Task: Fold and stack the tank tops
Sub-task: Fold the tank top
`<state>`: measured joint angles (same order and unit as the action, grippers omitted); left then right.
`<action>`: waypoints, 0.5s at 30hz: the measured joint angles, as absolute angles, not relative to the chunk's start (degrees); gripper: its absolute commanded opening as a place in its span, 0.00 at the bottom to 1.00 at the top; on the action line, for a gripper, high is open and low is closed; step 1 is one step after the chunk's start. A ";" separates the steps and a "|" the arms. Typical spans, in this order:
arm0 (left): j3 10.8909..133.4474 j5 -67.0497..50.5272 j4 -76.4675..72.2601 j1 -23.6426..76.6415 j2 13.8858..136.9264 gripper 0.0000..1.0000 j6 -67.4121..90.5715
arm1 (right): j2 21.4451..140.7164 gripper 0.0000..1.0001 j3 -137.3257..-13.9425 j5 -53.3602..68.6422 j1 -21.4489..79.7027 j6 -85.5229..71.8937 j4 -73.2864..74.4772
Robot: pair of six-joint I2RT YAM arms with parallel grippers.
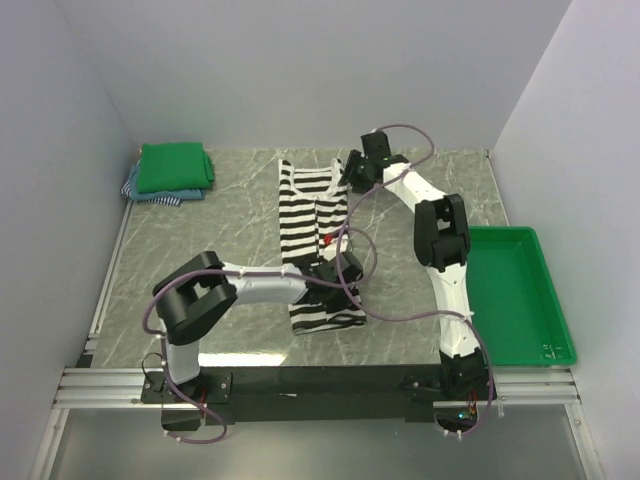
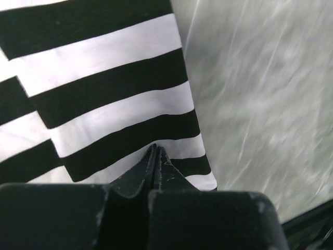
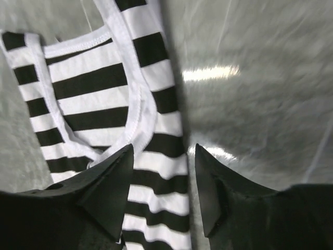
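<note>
— Beginning with the biggest: grey marbled table [image 1: 451,182] under both pincers. Green tray [image 1: 515,290] well off to the right of the right pincer [image 3: 164,149], not touched.
— And the clothes?
— Striped tank top [image 1: 305,230] stretched long between the two pincers, looking narrow, probably folded once along its length. Folded green tank top [image 1: 175,167] on blue ones [image 1: 150,196], far to the left of the left pincer [image 2: 157,152]; probably the place for the stack.
— State of the pincers?
— Right one spread wide, holding nothing, just above the strap and neckline end. Left one fully closed, tips down near the hem by the cloth's edge, probably pinning it against sliding. Impossible to tell whether any fabric is pinched.
— Next move?
— Probably seizing the strap end and carrying it toward the hem.
</note>
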<state>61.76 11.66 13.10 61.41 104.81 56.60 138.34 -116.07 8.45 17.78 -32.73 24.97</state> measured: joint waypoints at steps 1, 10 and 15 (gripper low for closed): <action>63.51 11.25 12.75 60.49 106.30 0.01 56.05 | 138.28 0.59 -116.55 9.15 17.06 -32.51 24.45; 70.39 6.74 10.39 55.13 112.09 0.01 51.11 | 126.19 0.61 -116.53 11.60 11.66 -33.85 22.74; 66.32 5.78 7.97 55.72 109.62 0.07 50.15 | 111.31 0.61 -103.96 11.03 11.18 -34.44 19.31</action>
<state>66.32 5.78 7.97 55.72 109.62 50.15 111.31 -103.96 11.03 11.18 -34.44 19.31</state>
